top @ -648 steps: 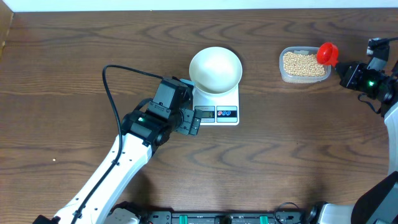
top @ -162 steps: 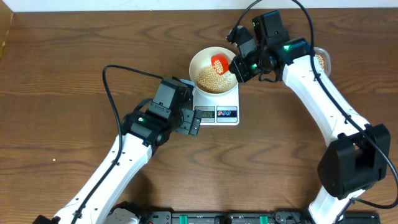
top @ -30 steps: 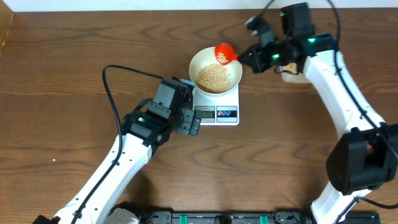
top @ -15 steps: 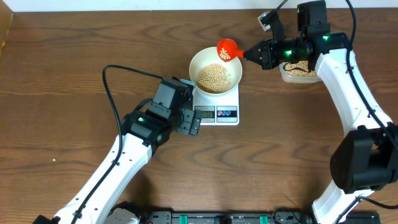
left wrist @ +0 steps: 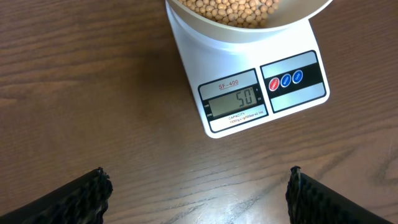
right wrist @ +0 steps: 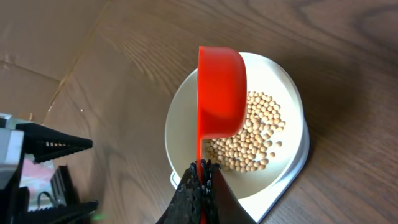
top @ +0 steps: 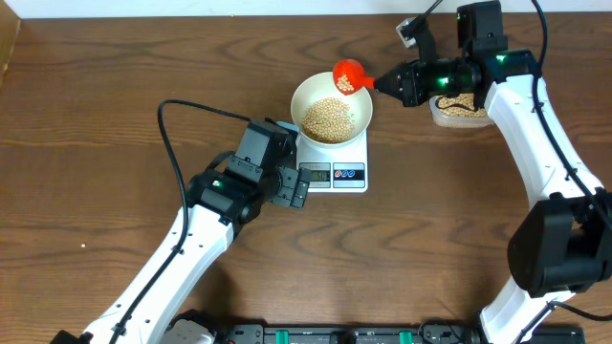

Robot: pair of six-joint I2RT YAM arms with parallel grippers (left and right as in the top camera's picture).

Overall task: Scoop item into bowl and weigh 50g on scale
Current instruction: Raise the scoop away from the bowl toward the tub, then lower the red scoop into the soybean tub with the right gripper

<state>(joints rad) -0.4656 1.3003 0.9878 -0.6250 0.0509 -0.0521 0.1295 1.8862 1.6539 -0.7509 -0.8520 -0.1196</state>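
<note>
Over the far right rim of the bowl (top: 308,92) hangs the red scoop (top: 350,76), its thin handle pinched in the right gripper (right wrist: 201,169), which is closed tight on it. The bowl sits on the scale (top: 358,153) with the beans (top: 330,118) heaped in its middle. The display (left wrist: 237,99) reads 50, so the weight looks reached.

That is where the risk lies. A few beans seem to lie in the scoop, and any tilt or jolt while it is above the rim would drop them into the bowl and push the reading over. A low path away could also clip the rim, shifting the bowl on the scale or spilling beans onto the counter (top: 96,115). Carried level toward the clear tub (top: 448,118), which lies well apart to the right and half hidden under the arm, the scoop should do no harm. The left gripper (left wrist: 198,180) stands wide and empty just beside the scale's front left corner. A careless move there could nudge the scale and upset the number.

The counter is dark brown wood grain and flat. A black cable (top: 167,134) loops over it from the left arm. A pale strip runs along its far edge, and what looks like tan board shows at the far left corner. Little else of the room is visible.
</note>
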